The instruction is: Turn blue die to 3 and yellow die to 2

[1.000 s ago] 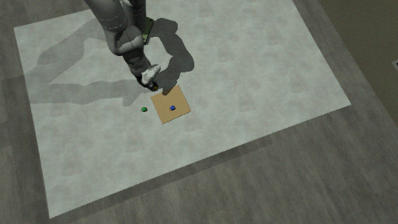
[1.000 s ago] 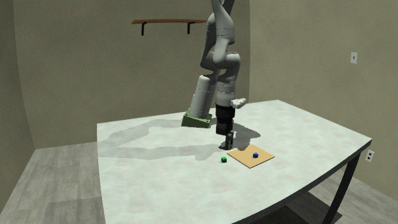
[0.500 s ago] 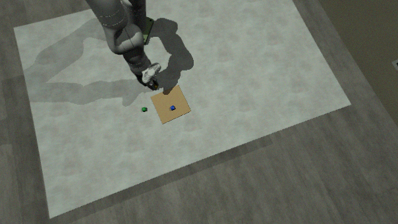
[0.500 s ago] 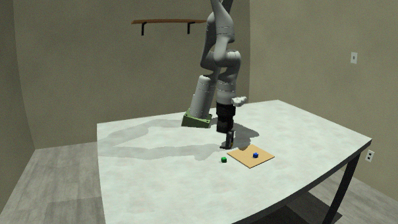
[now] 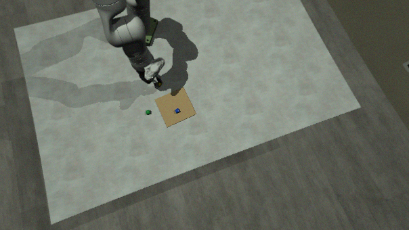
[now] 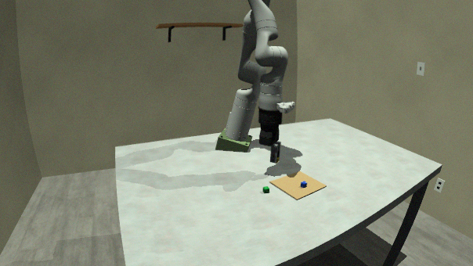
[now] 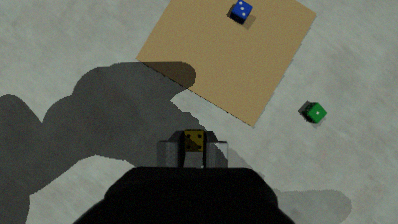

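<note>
The gripper (image 7: 193, 150) is hanging above the table (image 6: 219, 219) with its two fingers pinching the yellow die (image 7: 193, 140) between them, the die sitting right at the fingertips and clear of the surface. In the exterior view the gripper (image 6: 275, 153) is pointing straight down and the die is showing only as a small yellow patch low between the dark fingers, above the arm's shadow. In the wrist view the die's face toward the camera is carrying pips, but they are too blurred to count. Ahead of the fingers the tan mat (image 7: 210, 55) is lying flat on the table, its left corner falling under the gripper's shadow. The blue die (image 7: 241, 11) is resting on the mat, well beyond the fingers toward the mat's far side, and is showing three white pips in a diagonal on its upper face. The green die (image 7: 316, 113) is sitting on the bare table off the mat, ahead and to the right of the fingers in the wrist view, near the mat's edge but not touching it, with one pip showing on top.
</note>
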